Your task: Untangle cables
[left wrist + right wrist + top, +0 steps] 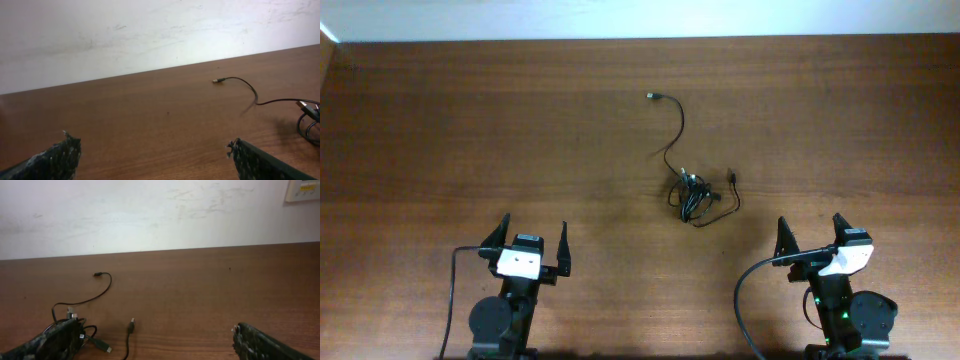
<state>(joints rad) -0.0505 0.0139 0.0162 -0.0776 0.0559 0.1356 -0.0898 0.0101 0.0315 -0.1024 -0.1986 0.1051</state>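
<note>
The cables are thin black wires bunched in a small knot at the table's middle. One strand curves up to a plug at the back. Another plug end sticks out to the right. My left gripper is open and empty, near the front edge, left of the knot. My right gripper is open and empty, front right of the knot. The left wrist view shows the long strand and the knot's edge. The right wrist view shows the knot behind my left finger and a loose plug.
The brown wooden table reaches a white wall at the back. Thick black arm cables hang by the right arm base and beside the left arm base. A white wall panel shows at the upper right.
</note>
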